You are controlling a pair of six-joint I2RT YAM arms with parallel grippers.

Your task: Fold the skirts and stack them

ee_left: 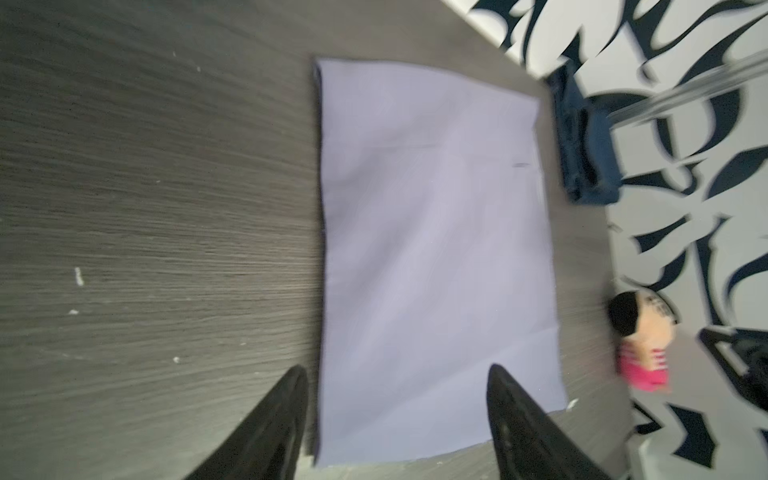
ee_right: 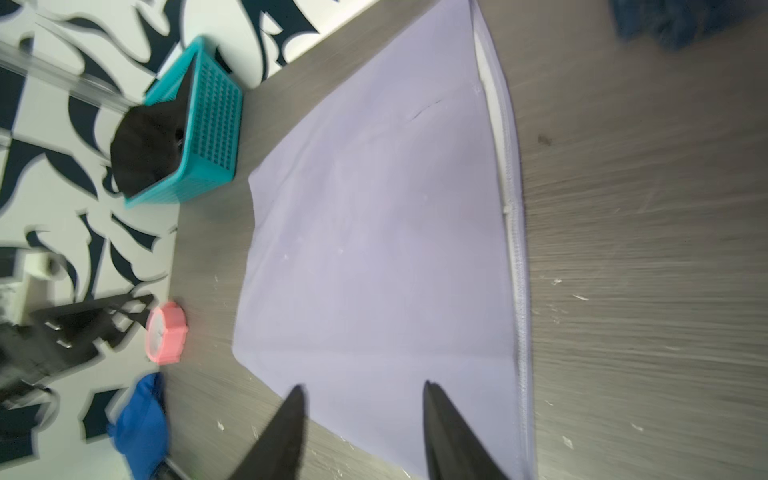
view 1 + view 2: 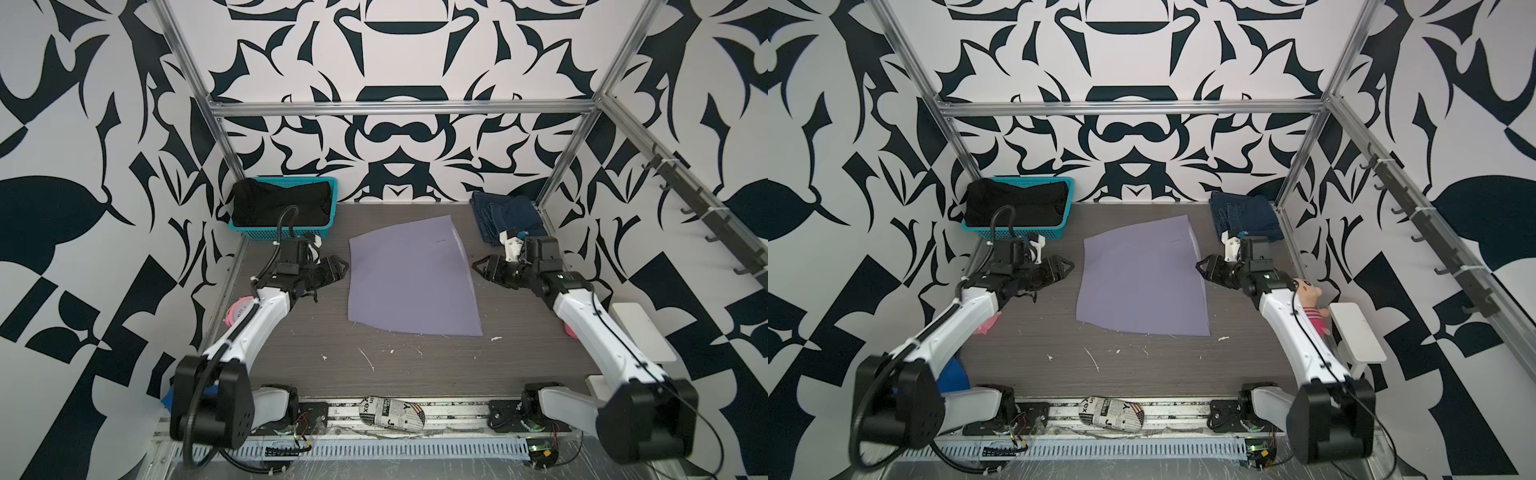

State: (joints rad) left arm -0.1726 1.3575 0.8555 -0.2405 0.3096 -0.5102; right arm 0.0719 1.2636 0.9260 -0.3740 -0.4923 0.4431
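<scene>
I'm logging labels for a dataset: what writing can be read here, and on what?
"ex": on the newspaper-print bundle.
"in": on the same bundle, beside it.
Its other print: too small to read.
Face of the pink clock: too blurred to read.
Nothing else legible.

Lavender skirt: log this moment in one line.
lavender skirt: flat, mid-table | left tool: open, empty | right tool: open, empty | denim skirt: folded, back right | black skirt: in basket

Lavender skirt (image 3: 411, 278) flat centre, denim skirt (image 3: 507, 216) far-right, black skirt (image 3: 282, 203) far-left
</scene>
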